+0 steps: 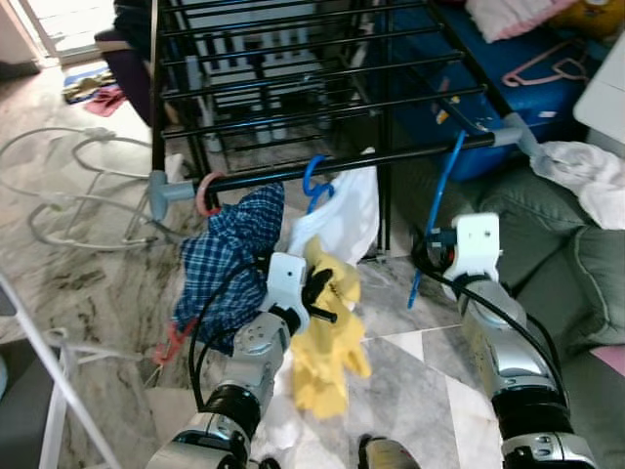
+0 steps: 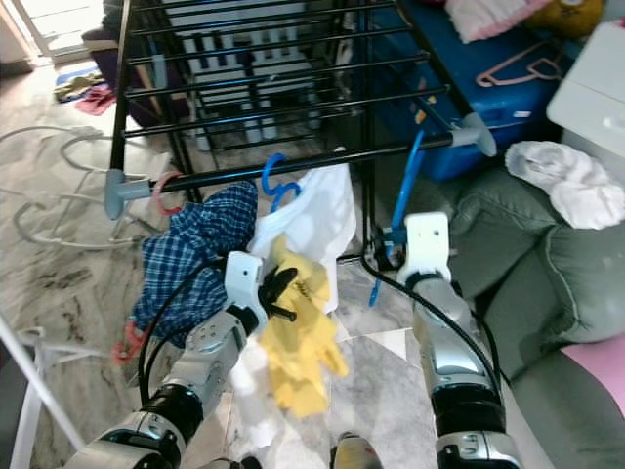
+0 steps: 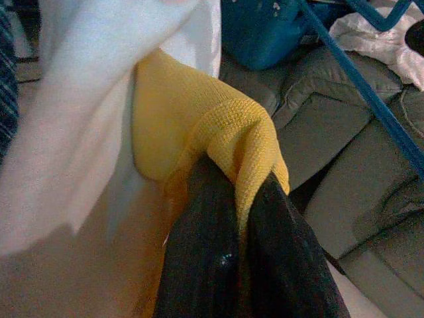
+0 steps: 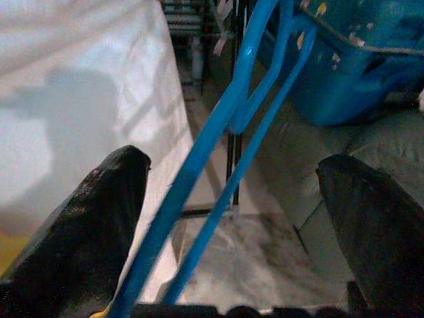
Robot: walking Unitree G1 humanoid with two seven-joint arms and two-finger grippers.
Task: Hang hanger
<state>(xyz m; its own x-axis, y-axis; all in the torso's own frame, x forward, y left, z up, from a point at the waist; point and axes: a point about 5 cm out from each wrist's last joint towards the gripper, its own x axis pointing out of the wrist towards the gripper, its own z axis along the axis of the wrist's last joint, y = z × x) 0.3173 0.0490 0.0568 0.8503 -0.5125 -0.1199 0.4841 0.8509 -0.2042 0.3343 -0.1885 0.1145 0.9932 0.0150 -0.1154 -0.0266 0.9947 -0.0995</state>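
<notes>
Left gripper (image 1: 322,290) raised, jaws clamped on yellow garment (image 1: 327,337); right gripper (image 4: 232,218) upright, jaws spread around blue hanger (image 1: 441,205).

1. The front rail (image 1: 342,166) of the black drying rack (image 1: 293,68) is crowded at its middle and left: a plaid shirt (image 1: 229,259) and a white garment (image 1: 342,210) hang there side by side.
2. A stretch of the rail between the white garment and the blue hanger (image 1: 439,210) is bare.
3. The right gripper (image 4: 232,218), fingers wide apart, has the blue hanger's bars running through its gap.
4. The left gripper (image 3: 242,265), pinched on a yellow cloth (image 1: 327,337), sits just before the white garment.
5. A grey-green sofa (image 1: 557,254) hems the right side; white hoops (image 1: 68,191) clutter the marble floor (image 1: 410,381) left of the rack.
</notes>
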